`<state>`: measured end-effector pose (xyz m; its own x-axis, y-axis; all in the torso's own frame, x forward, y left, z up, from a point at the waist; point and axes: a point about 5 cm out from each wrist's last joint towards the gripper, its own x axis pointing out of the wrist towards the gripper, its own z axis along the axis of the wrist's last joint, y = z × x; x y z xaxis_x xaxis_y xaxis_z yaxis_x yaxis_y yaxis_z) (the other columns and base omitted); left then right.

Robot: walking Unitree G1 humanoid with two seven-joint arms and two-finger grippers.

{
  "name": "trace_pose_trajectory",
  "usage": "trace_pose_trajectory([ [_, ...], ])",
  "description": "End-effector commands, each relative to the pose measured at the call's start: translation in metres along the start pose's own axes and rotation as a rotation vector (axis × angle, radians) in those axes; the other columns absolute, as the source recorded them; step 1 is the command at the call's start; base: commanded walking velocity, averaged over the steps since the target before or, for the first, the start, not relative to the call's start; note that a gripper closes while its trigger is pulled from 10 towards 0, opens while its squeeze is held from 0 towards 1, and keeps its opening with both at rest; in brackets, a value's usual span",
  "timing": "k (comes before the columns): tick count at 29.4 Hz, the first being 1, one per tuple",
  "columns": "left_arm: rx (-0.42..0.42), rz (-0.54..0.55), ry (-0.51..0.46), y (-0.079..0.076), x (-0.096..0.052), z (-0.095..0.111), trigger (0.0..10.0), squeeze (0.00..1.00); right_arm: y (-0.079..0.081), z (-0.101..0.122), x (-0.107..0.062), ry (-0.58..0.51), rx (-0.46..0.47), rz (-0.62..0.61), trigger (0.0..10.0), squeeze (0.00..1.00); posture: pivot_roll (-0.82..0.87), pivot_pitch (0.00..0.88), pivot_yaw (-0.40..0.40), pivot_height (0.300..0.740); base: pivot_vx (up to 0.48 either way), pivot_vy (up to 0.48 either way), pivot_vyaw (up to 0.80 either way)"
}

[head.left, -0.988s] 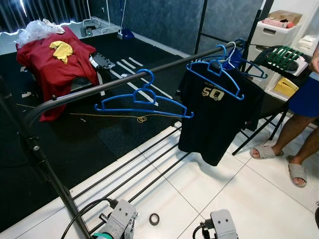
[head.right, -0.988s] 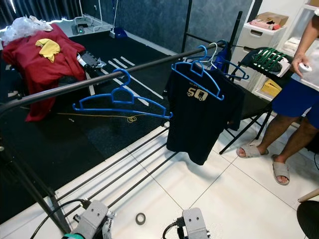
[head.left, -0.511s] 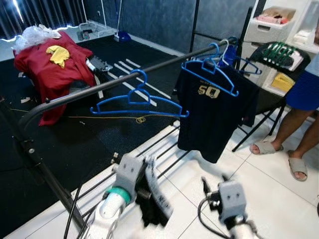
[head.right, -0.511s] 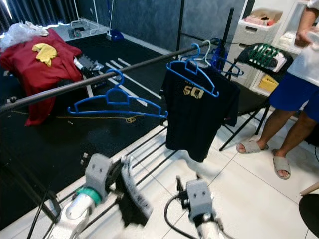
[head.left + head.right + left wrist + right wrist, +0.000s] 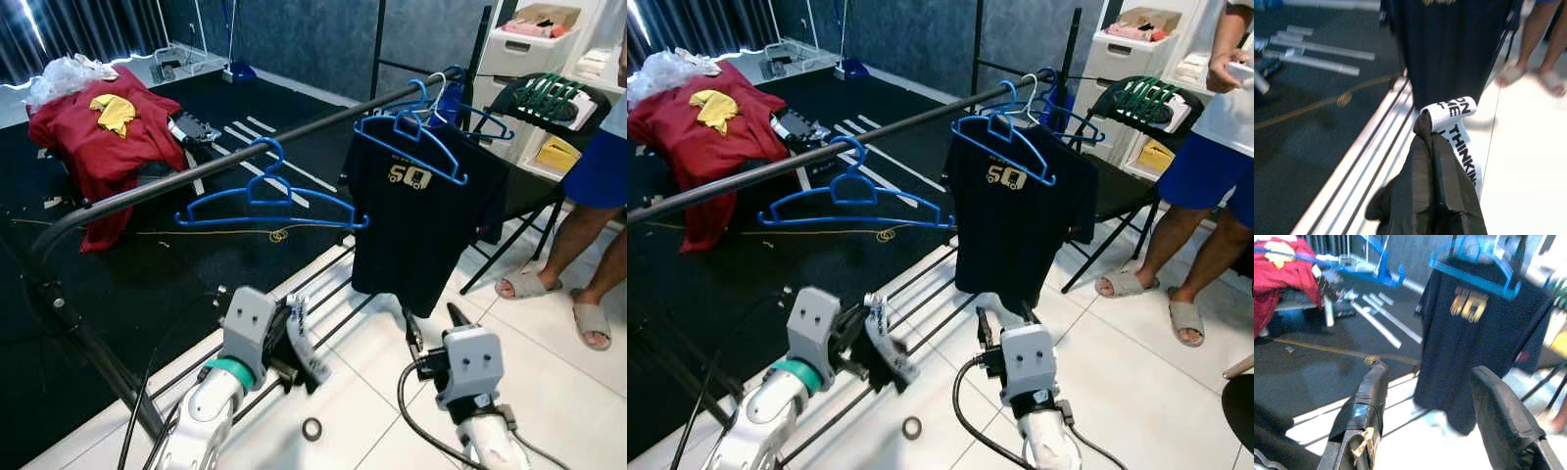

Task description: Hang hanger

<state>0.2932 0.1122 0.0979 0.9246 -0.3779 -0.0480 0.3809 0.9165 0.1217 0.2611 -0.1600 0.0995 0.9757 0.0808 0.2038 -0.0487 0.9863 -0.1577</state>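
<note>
A dark rack rail [image 5: 196,177] crosses the scene. An empty blue hanger [image 5: 269,202] hangs on it, and further right another blue hanger [image 5: 409,134] hangs in front of a black T-shirt [image 5: 421,230]. Low in front of the rack, my left gripper [image 5: 294,343] is shut on a black garment with a white band printed in black letters [image 5: 1452,125]. My right gripper [image 5: 431,323] is raised beside it, below the T-shirt, with its two black fingers [image 5: 1367,399] wide apart and nothing between them.
The rack's lower bars [image 5: 328,294] run over the white tiles. A tape roll [image 5: 312,429] lies on the floor. At the right stand a person's legs [image 5: 588,245], a black chair with green hangers [image 5: 549,100] and white drawers [image 5: 534,49]. Red cloth [image 5: 98,132] is piled at the back left.
Both arms have risen into view from the bottom edge. The left gripper came up holding the black garment. The hangers on the rail have not moved.
</note>
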Motion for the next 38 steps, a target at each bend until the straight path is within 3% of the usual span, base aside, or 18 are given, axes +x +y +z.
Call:
trace_pose_trajectory([
  [1, 0.009, 0.015, 0.044, 0.002, -0.0038, -0.0081, 10.0, 0.0, 0.0022, -0.0065, -0.0035, 0.042, 0.022, 0.005, 10.0, 0.0, -0.28, 0.099, 0.086, 0.74, 0.0, 0.0, 0.0],
  [8, 0.013, 0.042, 0.085, 0.0034, -0.0055, -0.0072, 10.0, 0.0, 0.0028, -0.0015, -0.0012, 0.069, 0.022, 0.021, 10.0, 0.0, -0.27, 0.106, 0.076, 0.74, 0.0, 0.0, 0.0],
  [29, 0.016, 0.042, 0.067, 0.0004, -0.0042, -0.0031, 10.0, 0.0, 0.0046, -0.002, -0.0021, 0.091, 0.023, 0.034, 10.0, 0.0, -0.27, 0.106, 0.073, 0.74, 0.0, 0.0, 0.0],
  [38, 0.008, 0.049, 0.073, 0.0011, -0.0044, -0.0033, 10.0, 0.0, 0.0054, -0.0021, -0.0015, 0.098, 0.024, 0.036, 10.0, 0.0, -0.26, 0.102, 0.074, 0.74, 0.0, -0.185, 0.0],
])
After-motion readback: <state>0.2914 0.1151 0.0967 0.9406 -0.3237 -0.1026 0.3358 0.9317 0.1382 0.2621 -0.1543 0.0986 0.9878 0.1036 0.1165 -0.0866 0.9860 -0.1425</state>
